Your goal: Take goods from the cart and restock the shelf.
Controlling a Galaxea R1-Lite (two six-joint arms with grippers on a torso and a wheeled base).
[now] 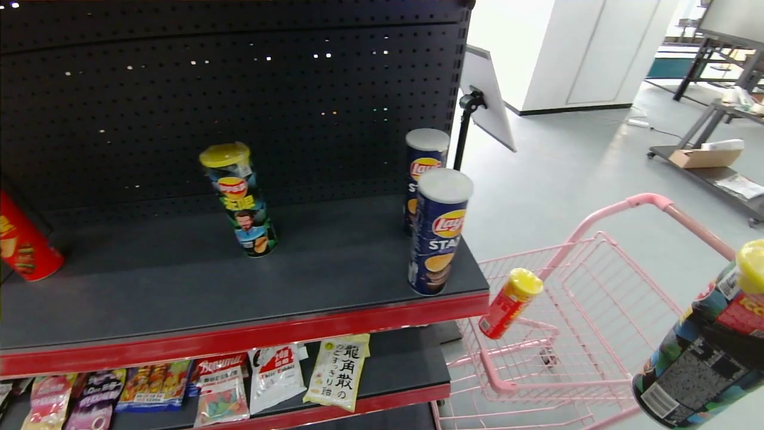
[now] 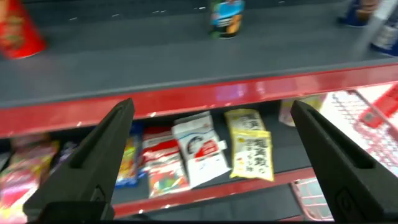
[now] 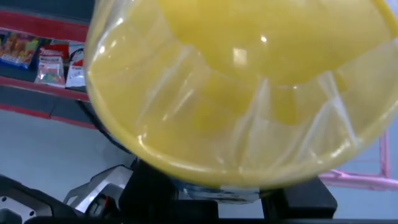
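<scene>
Well, nearest is the right tool (image 3: 217, 198), clenched (as I judge from the lid pressed up against its camera) on a yellow-lidded chip can (image 1: 704, 340), held tilted beside the pink cart (image 1: 627, 206) and well apart from the shelf, presumably lifted clear for shelving. The left tool (image 2: 211, 107) hangs released, fingers wide and holding nothing, before the red front edge of the upper shelf (image 1: 179, 286), free to steady or take the next item. In the cart one small red can (image 1: 509, 303) leans near the shelf's right front corner, likely next to go. The lower shelf (image 1: 406, 364) carries some seven snack bags (image 1: 337, 373) along its front edge. On the upper shelf are four cans: a front blue can (image 1: 439, 233) and a rear blue can (image 1: 425, 161) in file at the right edge, one matching can (image 1: 239, 200) mid-shelf, and one large red can (image 1: 24, 239) tilted at the left edge. That makes six cans altogether.
</scene>
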